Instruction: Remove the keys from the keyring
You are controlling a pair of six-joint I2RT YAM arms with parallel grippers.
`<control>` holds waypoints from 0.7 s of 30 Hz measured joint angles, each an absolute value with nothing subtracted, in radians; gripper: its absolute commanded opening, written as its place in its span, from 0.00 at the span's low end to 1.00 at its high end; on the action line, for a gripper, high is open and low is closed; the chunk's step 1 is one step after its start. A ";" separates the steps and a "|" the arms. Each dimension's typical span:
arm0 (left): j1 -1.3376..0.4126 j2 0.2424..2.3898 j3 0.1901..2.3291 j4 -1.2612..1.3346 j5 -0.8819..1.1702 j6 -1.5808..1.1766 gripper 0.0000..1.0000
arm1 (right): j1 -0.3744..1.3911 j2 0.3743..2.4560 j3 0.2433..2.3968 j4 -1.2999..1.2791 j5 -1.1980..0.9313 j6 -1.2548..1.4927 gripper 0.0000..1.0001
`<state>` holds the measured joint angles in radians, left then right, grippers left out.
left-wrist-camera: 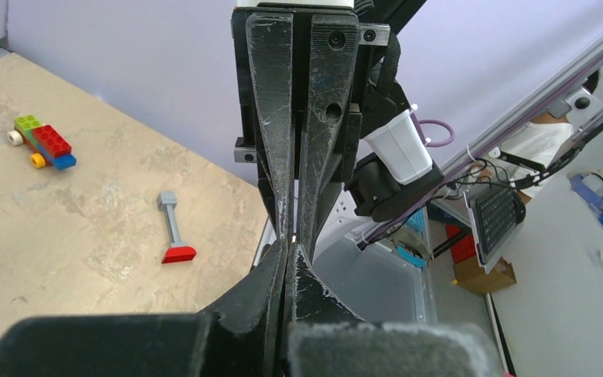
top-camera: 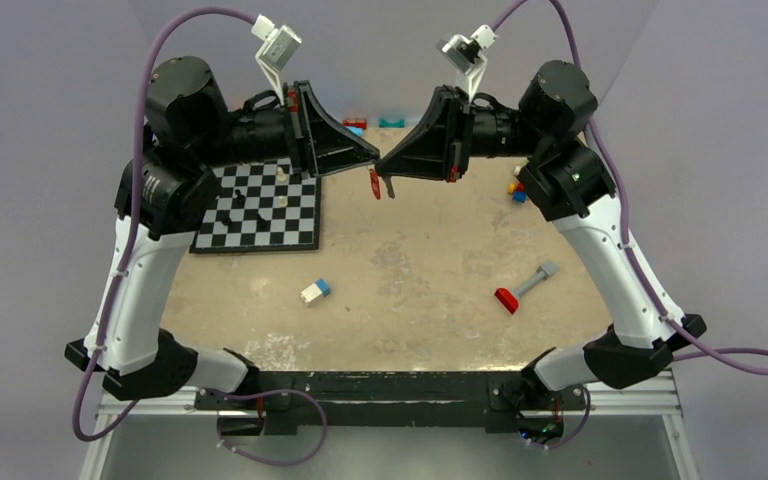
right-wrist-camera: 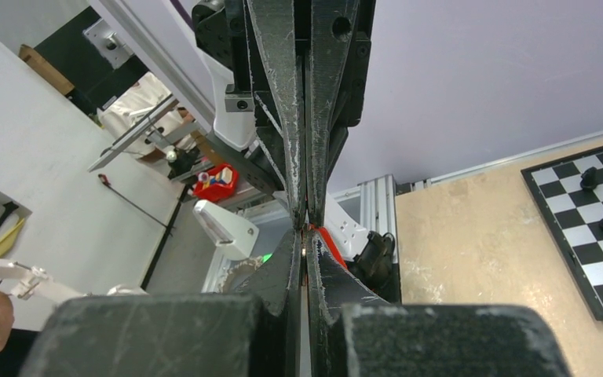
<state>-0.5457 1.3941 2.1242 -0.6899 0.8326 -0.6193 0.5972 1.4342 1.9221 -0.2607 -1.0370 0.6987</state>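
Left pincer (top-camera: 373,158) and right pincer (top-camera: 388,179) meet tip to tip, high over the tabletop's (top-camera: 430,270) far middle, both clamped tight on the tiny keyring (top-camera: 382,178), a red key (top-camera: 375,185) dangling below. Light, stiff, slippery metal, I'd say: pinch the key's flat head, hold the ring's rim, then twist.

Two robot arms are counted, a left arm (top-camera: 135,290) and a right arm (top-camera: 615,265). One chessboard (top-camera: 260,228) is seen, and about four small chess pieces (top-camera: 263,213) are made out on it. One white-and-blue brick (top-camera: 315,291), one grey rod with a red foot (top-camera: 525,287) and one multicoloured brick vehicle (left-wrist-camera: 43,145) are found. Three more bricks are counted at the far edge, one red brick (top-camera: 355,123), one light blue brick and one teal brick (top-camera: 391,122). One small red tag (top-camera: 375,183) is seen hanging.
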 measured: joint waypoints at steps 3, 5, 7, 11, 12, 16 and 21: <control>-0.546 1.387 2.122 -0.686 0.797 -0.633 0.00 | 0.597 1.434 1.921 -0.249 -1.019 0.699 0.00; -0.546 1.371 2.098 -0.664 0.767 -0.653 0.00 | 0.597 1.433 1.914 -0.229 -1.005 0.700 0.00; -0.546 1.347 2.056 -0.630 0.735 -0.682 0.00 | 0.598 1.433 1.905 -0.211 -0.994 0.705 0.00; -0.549 1.301 1.971 -0.554 0.670 -0.751 0.00 | 0.598 1.433 1.887 -0.178 -0.970 0.723 0.00; -0.551 1.293 1.956 -0.537 0.655 -0.767 0.00 | 0.598 1.433 1.884 -0.167 -0.963 0.727 0.00; -0.560 1.279 1.931 -0.495 0.606 -0.802 0.00 | 0.597 1.433 1.880 -0.137 -0.950 0.743 0.00; -0.566 1.273 1.925 -0.469 0.564 -0.840 0.00 | 0.598 1.433 1.878 -0.096 -0.931 0.759 0.00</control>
